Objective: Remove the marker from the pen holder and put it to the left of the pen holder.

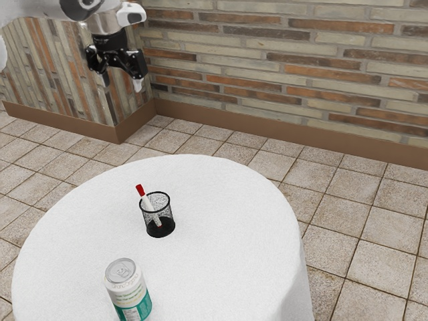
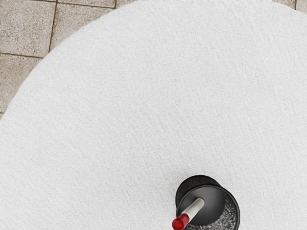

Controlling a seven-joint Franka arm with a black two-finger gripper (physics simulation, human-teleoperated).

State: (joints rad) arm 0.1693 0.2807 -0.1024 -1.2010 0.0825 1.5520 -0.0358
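My smooth, pale grey-white arm (image 1: 40, 8) has broad, rounded contours and a softly shaded shell. On it sits a round joint cap (image 1: 87, 3), a light disc framed by a darker grey ring. Beside that comes a stout, silver-grey wrist section (image 1: 105, 24) with curved sides, and next to it a white, rounded wrist housing (image 1: 132, 13) with a dark grey patch at its end. Below, my glossy black two-finger gripper (image 1: 122, 83) looks chunky and angular, with small bright highlights across its body and a whitish tip on one slim finger.
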